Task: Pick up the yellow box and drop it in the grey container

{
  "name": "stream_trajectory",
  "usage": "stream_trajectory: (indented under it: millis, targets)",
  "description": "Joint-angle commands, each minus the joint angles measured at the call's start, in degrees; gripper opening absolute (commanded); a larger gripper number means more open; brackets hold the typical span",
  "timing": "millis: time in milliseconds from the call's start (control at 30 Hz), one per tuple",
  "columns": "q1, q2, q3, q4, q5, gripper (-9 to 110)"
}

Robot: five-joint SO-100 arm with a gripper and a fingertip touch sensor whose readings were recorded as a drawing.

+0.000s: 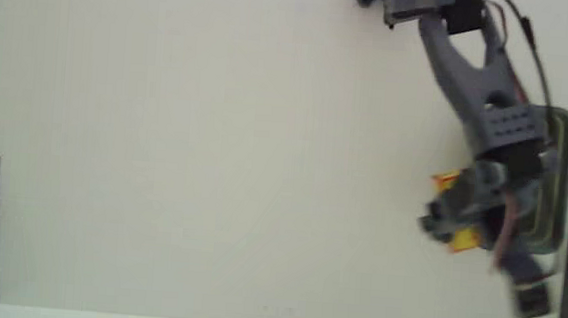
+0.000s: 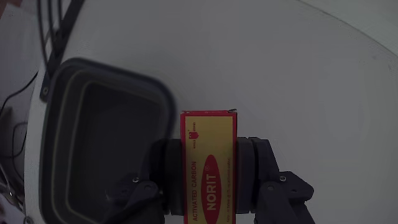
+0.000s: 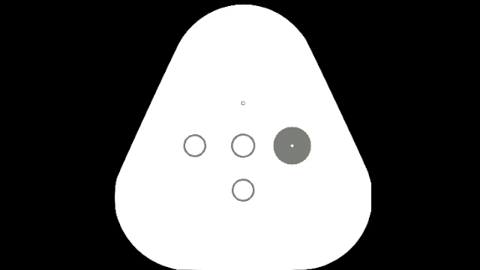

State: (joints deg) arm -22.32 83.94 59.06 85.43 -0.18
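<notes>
Pincer (image 2: 209,180) pinching yellow box (image 2: 208,163) at mid-length, held above bench (image 1: 214,154), just beside grey container (image 2: 68,155) rim. Risk: release too early, box off-centre, clips rim, lands outside tub.

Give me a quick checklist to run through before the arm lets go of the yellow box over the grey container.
1. Box held: ok. The yellow box sits clamped between the two fingers of the gripper.
2. Container empty and open: ok. The grey container shows a bare inside in the wrist view.
3. Box over the opening: not ok. In the wrist view the box lies right of the container's rim, over the table.
4. Box clear of the rim: cannot tell. Height above the rim is not readable.
5. Cable clear: cannot tell. The cable hangs near the gripper in the fixed view.
</notes>
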Motion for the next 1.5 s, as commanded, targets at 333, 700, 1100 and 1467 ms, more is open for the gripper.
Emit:
stream_trajectory:
  millis: [333,700,1100,1467]
  targets:
    - [-11.58,8.22,5.11,-2.95,0.18,39]
    - [-15.06,9.16,6.83,-3.73,0.18,39]
    - [-15.08,9.16,6.84,-3.73,0.18,39]
    - [-15.08,9.16,6.84,-3.73,0.18,39]
